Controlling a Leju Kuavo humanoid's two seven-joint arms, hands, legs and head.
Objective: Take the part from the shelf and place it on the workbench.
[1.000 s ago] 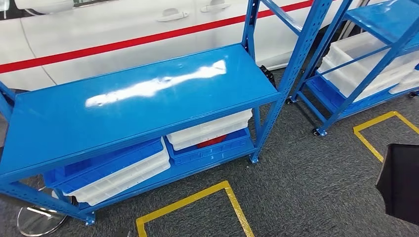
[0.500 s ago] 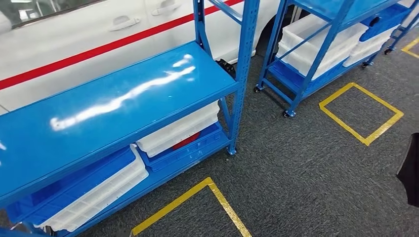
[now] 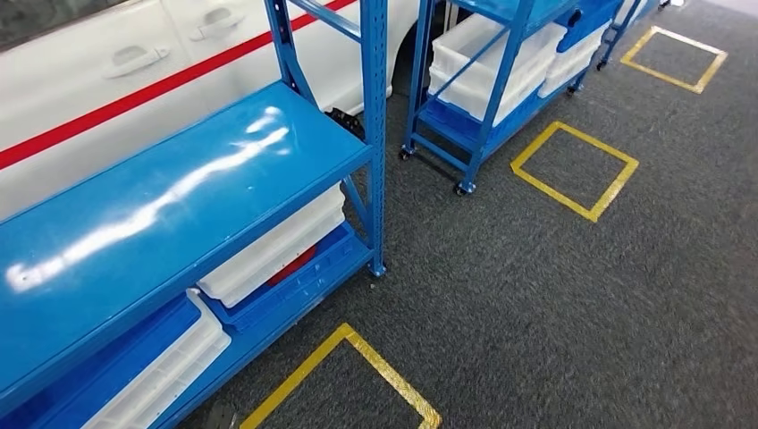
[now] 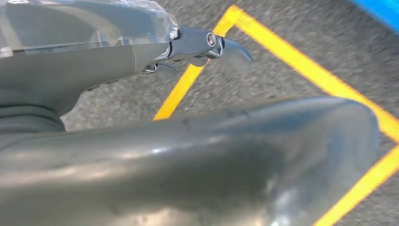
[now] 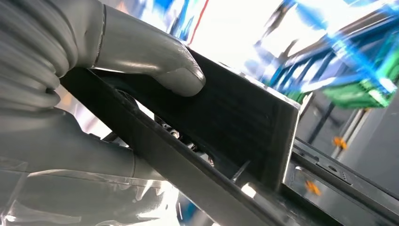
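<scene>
In the right wrist view my right hand (image 5: 89, 99) grips the part (image 5: 235, 117), a flat black plate with a raised edge. The grey thumb (image 5: 162, 63) presses on its broad face and the fingers are hidden behind it. The background there is blurred. My left hand (image 4: 188, 150) hangs over the grey carpet and holds nothing; its fingers (image 4: 226, 47) are stretched out, apart from the thumb. The blue shelf (image 3: 161, 206) I face in the head view has a bare, shiny top board.
White and blue bins (image 3: 268, 250) fill the shelf's lower level. A second blue shelf (image 3: 447, 125) with white bins stands at the back right, and a white car (image 3: 107, 80) behind. Yellow tape squares (image 3: 576, 170) mark the grey carpet. A dark metal rail (image 5: 339, 183) lies under the part.
The whole head view has swung right: the shelves slid left and more carpet with tape squares came in. The black part at the right edge has left the picture.
</scene>
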